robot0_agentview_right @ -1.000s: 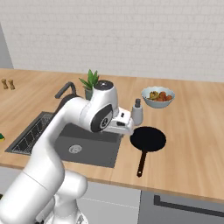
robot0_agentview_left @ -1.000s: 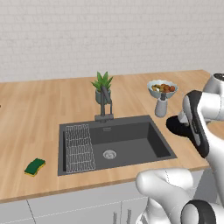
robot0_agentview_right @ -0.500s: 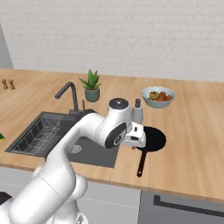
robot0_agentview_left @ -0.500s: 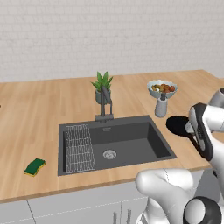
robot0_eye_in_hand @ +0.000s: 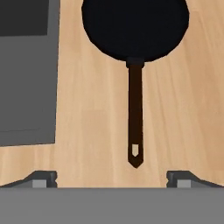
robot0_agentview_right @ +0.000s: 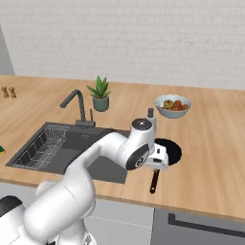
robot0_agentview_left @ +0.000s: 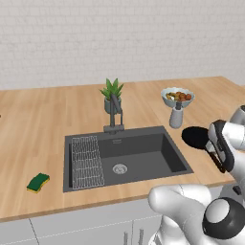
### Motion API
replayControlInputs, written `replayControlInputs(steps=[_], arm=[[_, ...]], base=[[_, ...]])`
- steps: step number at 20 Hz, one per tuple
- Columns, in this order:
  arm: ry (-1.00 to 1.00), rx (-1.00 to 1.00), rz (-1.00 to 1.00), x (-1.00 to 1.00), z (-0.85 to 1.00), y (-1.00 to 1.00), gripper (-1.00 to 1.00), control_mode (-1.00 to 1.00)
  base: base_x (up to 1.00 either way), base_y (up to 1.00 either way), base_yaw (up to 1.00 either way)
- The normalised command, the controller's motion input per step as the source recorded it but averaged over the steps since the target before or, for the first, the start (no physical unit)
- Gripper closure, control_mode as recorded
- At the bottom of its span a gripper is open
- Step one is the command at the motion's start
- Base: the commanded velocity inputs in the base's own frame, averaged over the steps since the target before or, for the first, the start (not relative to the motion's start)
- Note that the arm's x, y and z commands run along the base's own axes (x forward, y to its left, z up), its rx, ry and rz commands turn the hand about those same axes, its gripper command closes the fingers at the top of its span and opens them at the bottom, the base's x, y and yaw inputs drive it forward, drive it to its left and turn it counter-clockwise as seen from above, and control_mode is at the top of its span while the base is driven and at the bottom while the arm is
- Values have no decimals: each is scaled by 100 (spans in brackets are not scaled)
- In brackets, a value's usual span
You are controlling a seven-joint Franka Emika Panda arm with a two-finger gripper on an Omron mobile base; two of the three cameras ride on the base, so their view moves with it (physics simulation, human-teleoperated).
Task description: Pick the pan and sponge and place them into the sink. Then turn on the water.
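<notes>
The black pan point(robot0_eye_in_hand: 135, 26) lies on the wooden counter right of the sink point(robot0_agentview_left: 143, 158), its thin handle point(robot0_eye_in_hand: 135, 113) pointing toward the counter's front edge. My gripper point(robot0_eye_in_hand: 111, 178) hangs open above the handle's tip, fingers spread wide on either side and touching nothing. In the right base view the hand covers the pan's near rim point(robot0_agentview_right: 172, 149) and the top of the handle point(robot0_agentview_right: 154, 181). The green and yellow sponge point(robot0_agentview_left: 38, 182) rests on the counter left of the sink. No stream falls from the dark faucet point(robot0_agentview_left: 114, 107).
A pale bowl of food point(robot0_agentview_left: 177, 95) and a small grey bottle point(robot0_agentview_left: 176, 116) stand just behind the pan. A potted plant point(robot0_agentview_left: 112, 91) sits behind the faucet. A wire rack point(robot0_agentview_left: 87, 160) fills the basin's left side. The counter's front edge runs close below the handle tip.
The arm has swung right and down, from beside the pan's left rim to over its handle. The gripper has stayed open. Pan and sponge have not moved.
</notes>
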Motion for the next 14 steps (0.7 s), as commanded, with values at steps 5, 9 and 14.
replayControlInputs(steps=[5,9,14], arm=[[3,0,0,20,-30,-21,-100,-100],[0,0,0,26,-33,-4,-100,-100],[0,0,0,25,-32,-13,-100,-100]], base=[[0,0,0],[0,0,0],[0,0,0]])
